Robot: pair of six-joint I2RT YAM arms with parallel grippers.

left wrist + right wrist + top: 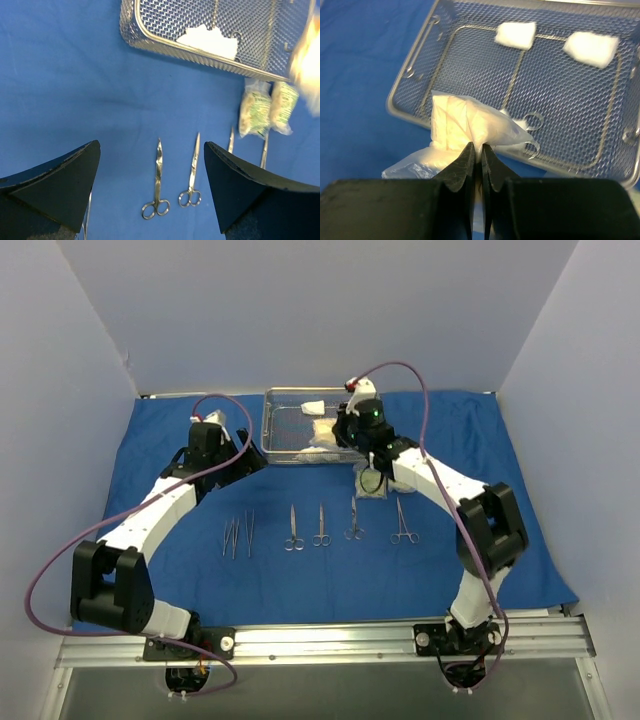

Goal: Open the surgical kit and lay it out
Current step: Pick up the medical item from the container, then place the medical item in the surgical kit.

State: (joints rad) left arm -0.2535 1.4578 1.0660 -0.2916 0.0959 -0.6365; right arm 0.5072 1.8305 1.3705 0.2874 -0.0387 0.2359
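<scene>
Spreading flat between pale walls [60, 360], blue cloth [530, 490], right pincer [479, 147] clamped on clear packet [465, 122], left pincer [151, 147] gaping empty.

Blue drape [300, 585], silver mesh tray [268, 432], white gauze packet [465, 122].

tray [285, 430] rear-centre on drape [300, 590] | gauze pads [314, 407] in tray | scissors [293, 530] in row before tray
</scene>
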